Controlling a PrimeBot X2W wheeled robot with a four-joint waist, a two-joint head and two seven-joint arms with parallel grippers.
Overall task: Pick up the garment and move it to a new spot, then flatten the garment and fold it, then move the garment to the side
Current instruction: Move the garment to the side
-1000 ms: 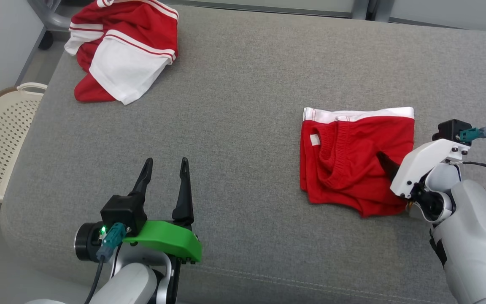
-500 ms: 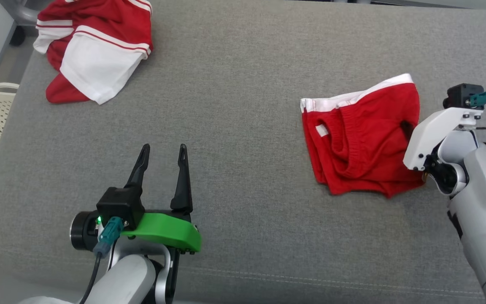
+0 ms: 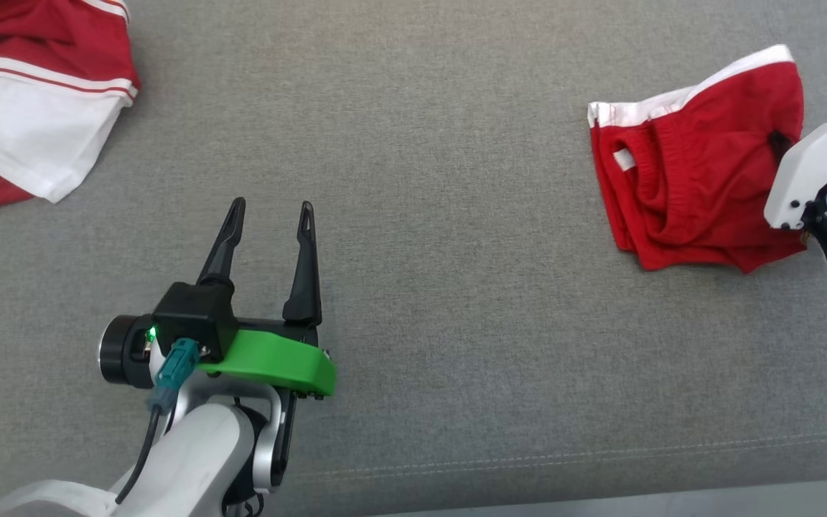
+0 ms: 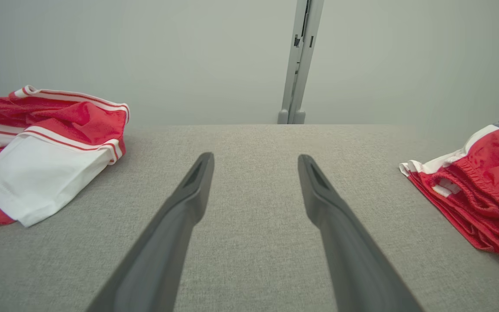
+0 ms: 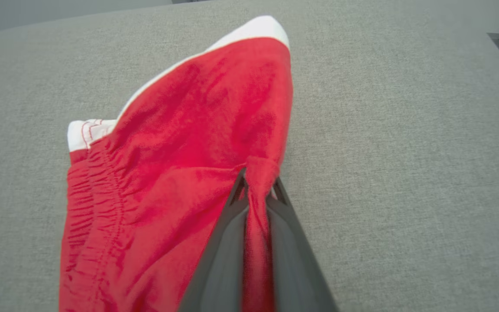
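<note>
The garment (image 3: 693, 179) is a pair of folded red shorts with a white band, lying at the right of the grey padded surface (image 3: 442, 251). My right gripper (image 3: 779, 141) is shut on a pinch of its right edge, and that side is raised a little. In the right wrist view the red cloth of the garment (image 5: 167, 151) is bunched between the closed fingers of the right gripper (image 5: 258, 184). My left gripper (image 3: 270, 212) hovers open and holds nothing at the lower left. In the left wrist view the left gripper (image 4: 254, 162) points across bare fabric, with the garment (image 4: 483, 190) far right.
A second red and white garment (image 3: 33, 108) lies crumpled at the far left and also appears as a red and white garment (image 4: 46, 156) in the left wrist view. The surface's front edge (image 3: 600, 495) runs along the bottom. A pale wall and a metal post (image 4: 295, 65) stand behind.
The right gripper has shut on the garment's right edge, lifting that side and drawing it to the right. The head camera has shifted, so the whole view has slid. The left gripper stays open.
</note>
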